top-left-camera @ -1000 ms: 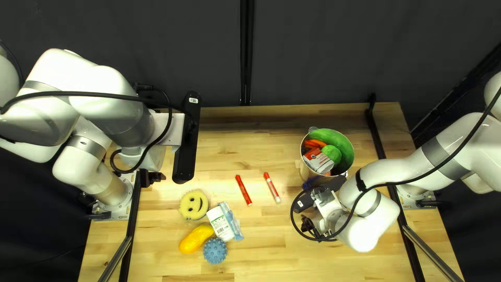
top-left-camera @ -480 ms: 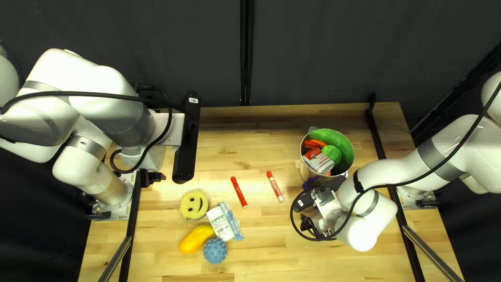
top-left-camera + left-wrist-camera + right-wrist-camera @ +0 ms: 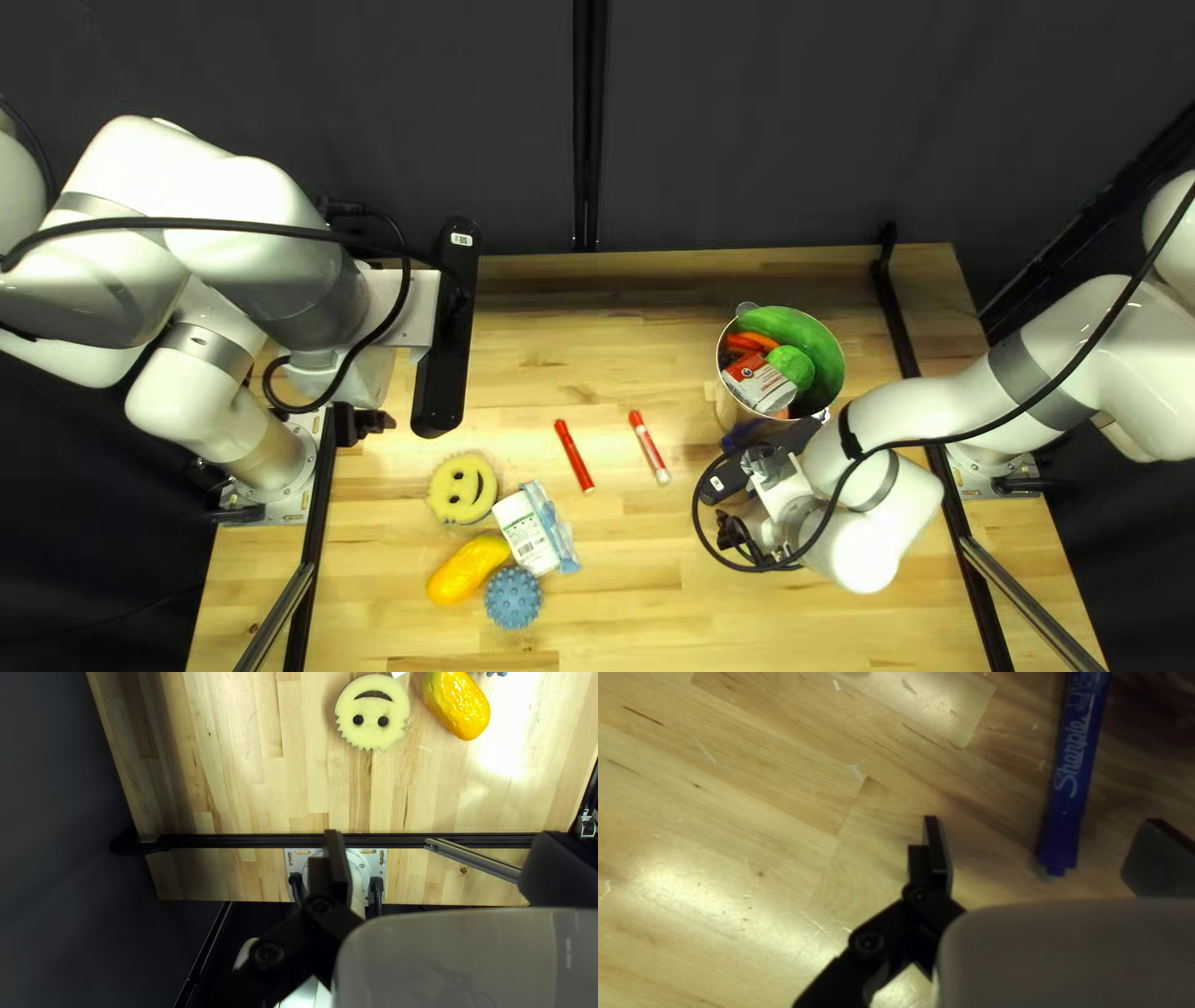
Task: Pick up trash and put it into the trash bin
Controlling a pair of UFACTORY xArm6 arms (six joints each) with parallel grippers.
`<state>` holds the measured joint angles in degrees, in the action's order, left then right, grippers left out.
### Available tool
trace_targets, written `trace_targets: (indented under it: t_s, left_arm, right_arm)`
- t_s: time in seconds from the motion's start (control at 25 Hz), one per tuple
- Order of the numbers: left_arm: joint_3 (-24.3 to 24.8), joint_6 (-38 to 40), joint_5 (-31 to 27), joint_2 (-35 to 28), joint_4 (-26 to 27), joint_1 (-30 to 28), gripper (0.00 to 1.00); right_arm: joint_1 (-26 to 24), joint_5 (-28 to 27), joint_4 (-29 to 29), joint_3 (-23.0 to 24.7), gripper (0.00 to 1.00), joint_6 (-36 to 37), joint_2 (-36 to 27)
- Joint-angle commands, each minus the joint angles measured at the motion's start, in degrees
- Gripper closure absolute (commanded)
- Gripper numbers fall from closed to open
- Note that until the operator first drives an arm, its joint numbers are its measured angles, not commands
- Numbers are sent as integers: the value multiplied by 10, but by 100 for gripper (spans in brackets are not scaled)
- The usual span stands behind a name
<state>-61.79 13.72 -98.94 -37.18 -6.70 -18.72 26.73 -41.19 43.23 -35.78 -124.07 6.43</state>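
Note:
In the top left view, my left gripper [image 3: 364,424] hangs near the table's left edge. The left wrist view shows this gripper [image 3: 439,865] open and empty. My right gripper [image 3: 737,533] is low, nearer than the bin [image 3: 732,411]; the right wrist view shows the gripper [image 3: 1036,858] open, a blue marker [image 3: 1074,774] ahead between its fingers, untouched. Two red markers [image 3: 574,456] [image 3: 650,448] lie mid-table. Further left are a yellow smiley sponge [image 3: 462,487], a white bottle [image 3: 527,532] against a blue wrapper [image 3: 557,529], a yellow fruit-like object [image 3: 468,570] and a blue spiky ball [image 3: 513,597].
Inside the bin are a long green object [image 3: 803,339], a green ball [image 3: 792,365], a red and white box [image 3: 758,383] and orange pieces. Black rails run along both table sides. My right arm [image 3: 871,498] reaches over the table in front of the bin.
Both red markers rolled a little sideways and then partly back. My right arm's upper links shifted slightly. The left arm stayed still.

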Motion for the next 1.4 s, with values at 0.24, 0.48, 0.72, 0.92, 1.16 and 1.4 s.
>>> trace_targets:
  t_s: [0.24, 0.48, 0.72, 0.92, 1.16, 1.4]
  left_arm:
    - [0, 0, 0, 0, 0, 0, 0]
    - [0, 0, 0, 0, 0, 0, 0]
    - [0, 0, 0, 0, 0, 0, 0]
    - [0, 0, 0, 0, 0, 0, 0]
    - [0, 0, 0, 0, 0, 0, 0]
    - [0, 0, 0, 0, 0, 0, 0]
  right_arm:
    - [3, -14, -2, -43, 2, 13, 26]
    - [14, -54, -22, -91, 0, 53, 39]
    - [11, -78, -25, -73, 0, 86, 9]
    - [6, -112, -32, -53, 0, 138, -25]
    - [-14, -115, -10, -26, 0, 174, -47]
    - [-35, -103, 30, -7, 0, 191, -48]
